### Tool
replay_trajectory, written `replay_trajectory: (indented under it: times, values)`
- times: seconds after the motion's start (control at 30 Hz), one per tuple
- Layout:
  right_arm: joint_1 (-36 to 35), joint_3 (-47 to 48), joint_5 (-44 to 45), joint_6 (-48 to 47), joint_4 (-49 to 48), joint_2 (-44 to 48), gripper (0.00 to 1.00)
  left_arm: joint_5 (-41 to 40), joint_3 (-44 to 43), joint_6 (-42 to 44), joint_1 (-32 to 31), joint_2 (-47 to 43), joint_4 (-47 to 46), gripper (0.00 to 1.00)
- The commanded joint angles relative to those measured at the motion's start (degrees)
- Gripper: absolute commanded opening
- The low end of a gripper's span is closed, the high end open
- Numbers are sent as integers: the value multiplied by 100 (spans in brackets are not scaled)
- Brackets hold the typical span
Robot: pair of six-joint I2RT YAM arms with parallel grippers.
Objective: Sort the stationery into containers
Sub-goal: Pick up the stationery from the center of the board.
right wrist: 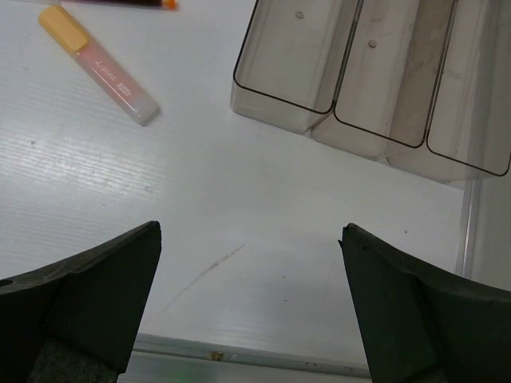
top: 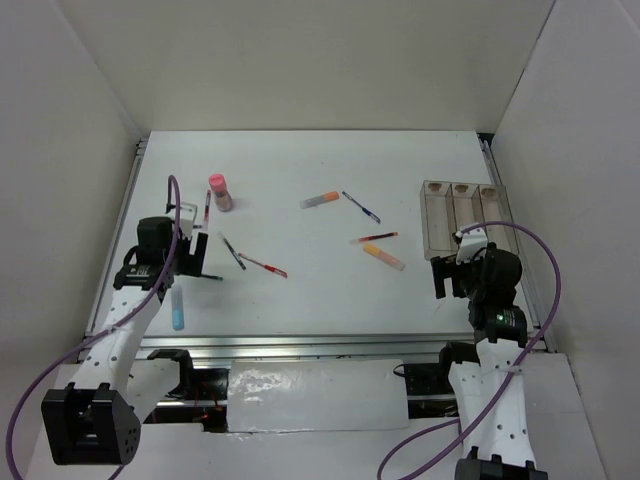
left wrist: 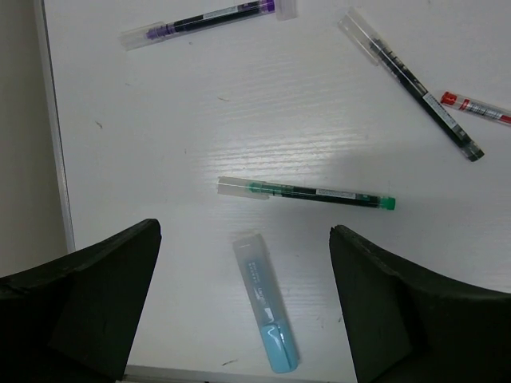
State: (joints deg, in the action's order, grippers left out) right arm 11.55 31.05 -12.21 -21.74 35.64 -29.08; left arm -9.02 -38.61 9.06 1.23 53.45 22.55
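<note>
Left hand [left wrist: 242, 231], fingers apart, hovers beyond a stubby light-blue marker [left wrist: 266, 315], near a green pen; right hand [right wrist: 249, 230], also apart, hangs beside three joined clear-plastic bins [right wrist: 271, 108], apparently empty; thin pens [left wrist: 307, 191] scatter the white tabletop [top: 300, 300]

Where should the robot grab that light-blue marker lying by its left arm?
Probably around the middle of the light-blue marker, from straight above. It lies flat with bare table on both long sides, so the open left claw can close across its narrow body.
</note>
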Motion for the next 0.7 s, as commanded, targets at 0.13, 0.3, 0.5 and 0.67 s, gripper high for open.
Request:
replay_trajectory:
  times: [0.13, 0.3, 0.5, 0.67]
  values:
    - [84, 165, -106, -24, 66, -71, 100, 646, -568, 70, -9, 279, -224, 99]
    - [110, 165, -124, -32, 66, -63, 100, 1016, -990, -290, -9, 789, -672, 99]
    - [181, 156, -159, -50, 84, -106, 100, 1463, -1429, -554, 8, 1492, -1594, 97]
    - [181, 165, -142, -32, 84, -221, 100, 1710, -1947, -712, 0, 2290, -1920, 96]
